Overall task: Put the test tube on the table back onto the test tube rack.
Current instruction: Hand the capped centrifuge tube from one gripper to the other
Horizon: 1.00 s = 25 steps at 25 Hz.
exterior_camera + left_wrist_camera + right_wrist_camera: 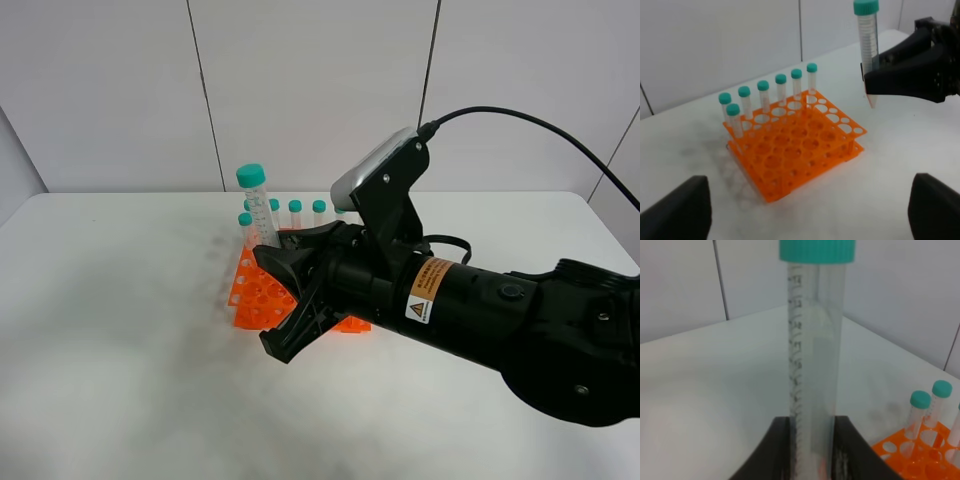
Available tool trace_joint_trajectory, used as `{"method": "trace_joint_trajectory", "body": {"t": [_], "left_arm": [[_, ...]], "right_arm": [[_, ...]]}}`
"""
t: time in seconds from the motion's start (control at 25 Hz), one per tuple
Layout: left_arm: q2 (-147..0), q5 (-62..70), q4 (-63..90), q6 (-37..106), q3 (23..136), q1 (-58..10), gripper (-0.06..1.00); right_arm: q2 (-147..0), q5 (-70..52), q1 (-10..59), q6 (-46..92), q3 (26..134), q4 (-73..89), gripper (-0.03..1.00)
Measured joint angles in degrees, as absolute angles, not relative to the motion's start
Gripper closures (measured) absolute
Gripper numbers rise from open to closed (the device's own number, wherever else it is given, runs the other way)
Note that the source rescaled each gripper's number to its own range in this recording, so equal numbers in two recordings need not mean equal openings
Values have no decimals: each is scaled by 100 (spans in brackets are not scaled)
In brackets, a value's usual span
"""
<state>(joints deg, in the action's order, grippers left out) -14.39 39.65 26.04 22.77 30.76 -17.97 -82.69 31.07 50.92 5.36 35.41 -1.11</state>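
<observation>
Test tube [815, 365], one of eight alike, stands close to upright in the right gripper [812, 450]. Its teal screw cap is at the top and printed graduation marks run down the clear wall. The gripper's two black fingers [780, 445] press the lower part of the tube from either side, so the gripper is clamped on it. The tapered tip hangs in the air, clear of the white worktop [100, 350]. The tube is near the one orange test tube rack [795, 150] and above its level; whether it is over the holes or just off the edge cannot be told.

The left gripper [805, 215] is spread wide, its two dark fingertips far apart with nothing between them, high over the worktop on the near side of the rack.

The rack sits on the worktop, two tiers of round holes in several sizes. Seven capped tubes [763, 95] stand in it: six in a single row along its far edge, and one in the next row inward, at one end. The remaining holes are open. Behind the worktop rises a pale grey panelled wall [310, 80].
</observation>
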Motion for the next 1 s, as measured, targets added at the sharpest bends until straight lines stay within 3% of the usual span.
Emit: {"method": "trace_joint_trajectory", "body": {"t": [0.2, 0.56, 1.0], "left_arm": [[-2174, 3765, 2597, 2486, 3460, -2465, -6], [-3596, 3660, 1958, 2665, 4318, -4323, -6], [-5081, 2073, 1722, 2669, 5047, -4495, -6]], "right_arm": [[-8269, 3107, 5092, 536, 3541, -109, 94], [-8269, 3107, 5092, 536, 3541, -103, 94], [-8269, 3107, 5092, 536, 3541, -103, 94]]}}
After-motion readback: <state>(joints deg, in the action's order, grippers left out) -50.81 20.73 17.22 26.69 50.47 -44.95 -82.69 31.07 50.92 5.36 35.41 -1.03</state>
